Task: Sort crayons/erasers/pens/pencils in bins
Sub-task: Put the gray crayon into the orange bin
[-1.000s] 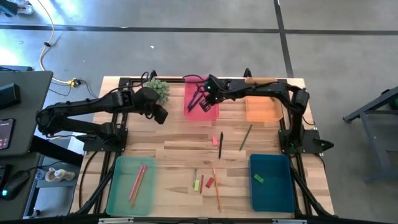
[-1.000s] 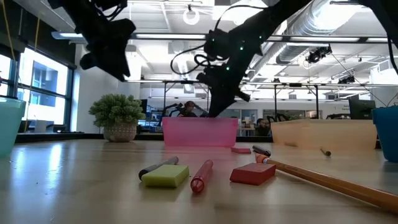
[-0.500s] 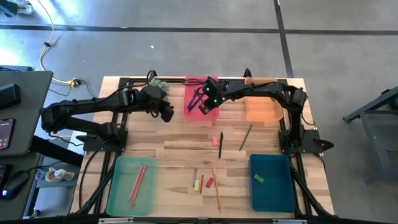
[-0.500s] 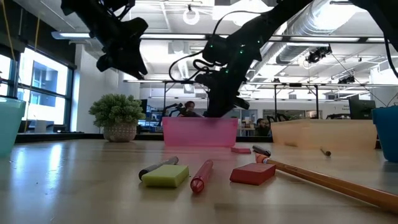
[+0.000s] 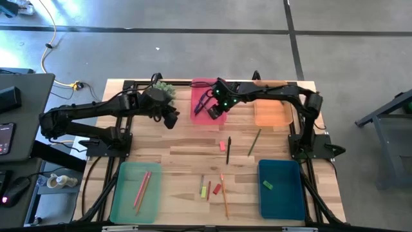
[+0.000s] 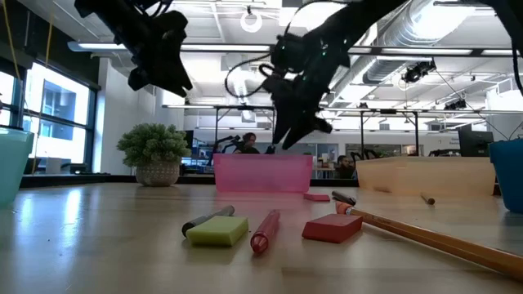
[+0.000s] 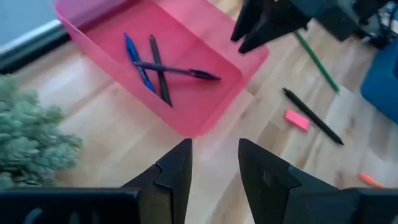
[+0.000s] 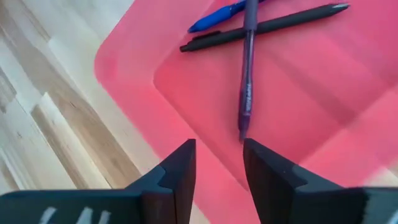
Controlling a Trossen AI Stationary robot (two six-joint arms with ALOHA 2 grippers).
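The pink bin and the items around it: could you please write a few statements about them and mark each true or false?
1. The pink bin holds three pens. True.
2. The right gripper grips a pen. False: its fingers are open and empty above the bin.
3. The pale green bin holds two pencils. True.
4. The orange bin holds an eraser. False: it looks empty.

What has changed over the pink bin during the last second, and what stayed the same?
The right gripper opened above the pink bin and rose a little; a purple pen now lies across the pens in it. The left gripper shifted slightly toward the bin, empty. Items on the table stayed put.
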